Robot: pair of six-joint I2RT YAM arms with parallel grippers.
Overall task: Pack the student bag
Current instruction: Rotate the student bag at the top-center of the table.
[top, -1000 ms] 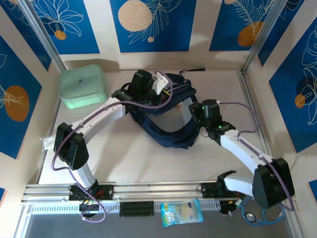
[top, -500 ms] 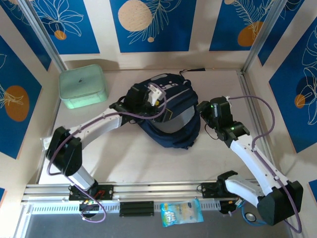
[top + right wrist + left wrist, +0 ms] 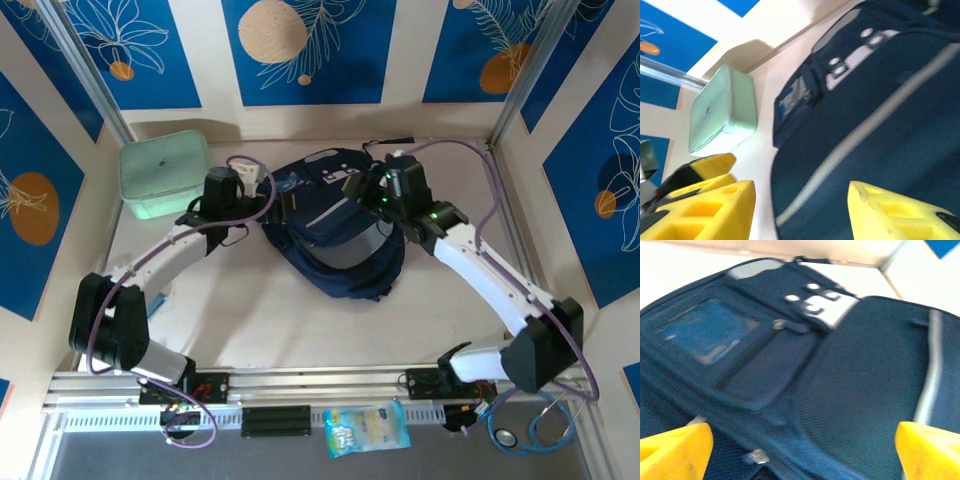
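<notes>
No legible text anywhere, pale patches (image 3: 832, 315) on the student bag (image 3: 860, 385) too blurred to read

**Left arm** (image 3: 175, 247) and **right arm** (image 3: 485, 272): white shell links joined by black, rounded joint housings, each mounted on a black base (image 3: 178, 388). A purple cable (image 3: 455, 142) loops along the outside of each arm. Green lights (image 3: 435, 212) glow on the right arm's black housing. **Left gripper** (image 3: 800, 452) and **right gripper** (image 3: 800, 210): bright yellow, wedge-shaped fingers (image 3: 705, 210) (the right pair moulded with rectangular recesses).
</notes>
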